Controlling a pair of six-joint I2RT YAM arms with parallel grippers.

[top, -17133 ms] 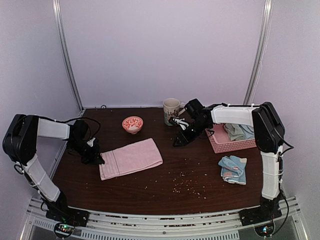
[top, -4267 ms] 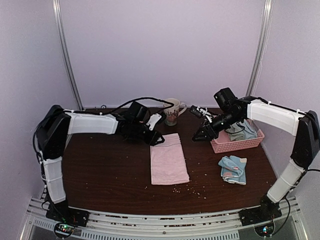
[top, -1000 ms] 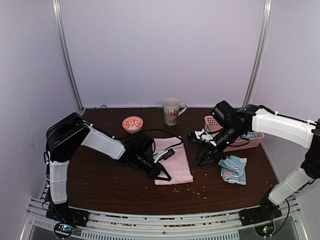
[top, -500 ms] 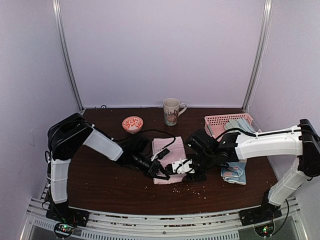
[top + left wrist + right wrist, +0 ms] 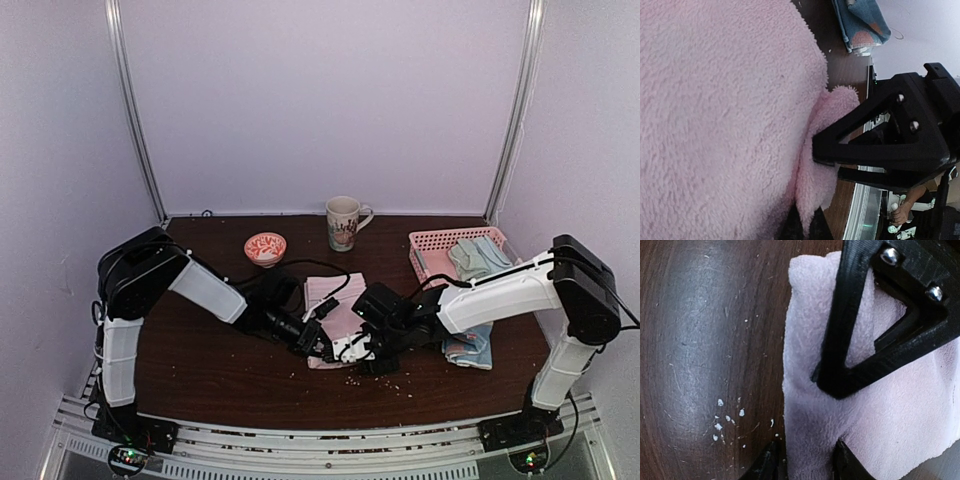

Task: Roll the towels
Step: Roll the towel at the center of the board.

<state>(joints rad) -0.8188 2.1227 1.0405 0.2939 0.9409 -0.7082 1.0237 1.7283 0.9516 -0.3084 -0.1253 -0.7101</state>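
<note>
table (image 5: 200, 360): dark wood, crumbs | pink towel (image 5: 322, 290) centre | walls (image 5: 330, 100): pale lilac

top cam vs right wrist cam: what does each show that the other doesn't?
Only the top view: mug, bowl, basket holding towels, and a blue towel on the table.
Only the right wrist view: the right gripper close up, fingertips apart and straddling the pink towel at its edge.
Both: the pink towel, the dark table, and the left gripper on the towel.
</note>
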